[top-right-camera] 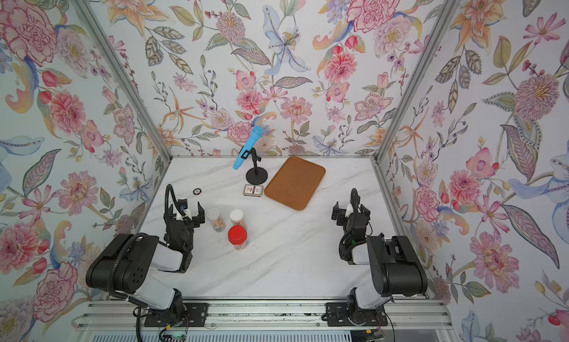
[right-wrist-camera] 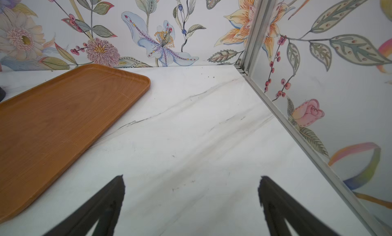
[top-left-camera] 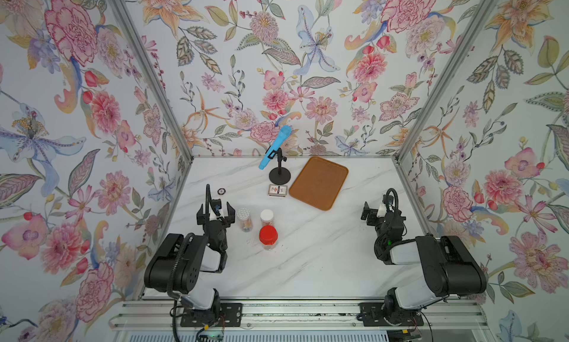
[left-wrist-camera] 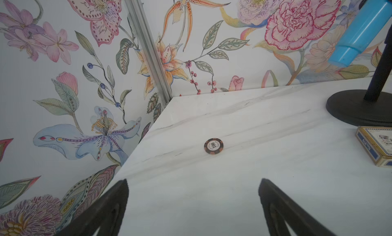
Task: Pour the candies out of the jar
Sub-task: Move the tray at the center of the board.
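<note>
The left gripper (left-wrist-camera: 193, 180) hovers with its jaws spread wide over the marble table (top-left-camera: 308, 251), and a poker chip (left-wrist-camera: 213, 146) marked "100" lies just beyond it. The right gripper (right-wrist-camera: 192, 177) gapes just as wide at the right side, near the brown tray (right-wrist-camera: 63, 122). The candies (top-left-camera: 245, 227) sit inside a clear jar (top-left-camera: 244, 214) with a dotted white lid, upright just right of the left gripper. A white-lidded jar (top-left-camera: 266, 217) and a red-lidded jar (top-left-camera: 268, 237) stand beside it. Farther back, a card box (left-wrist-camera: 377, 145) lies by the microphone stand (top-left-camera: 279, 175). Its blue panel reads "No." followed by digits I can't quite make out.
</note>
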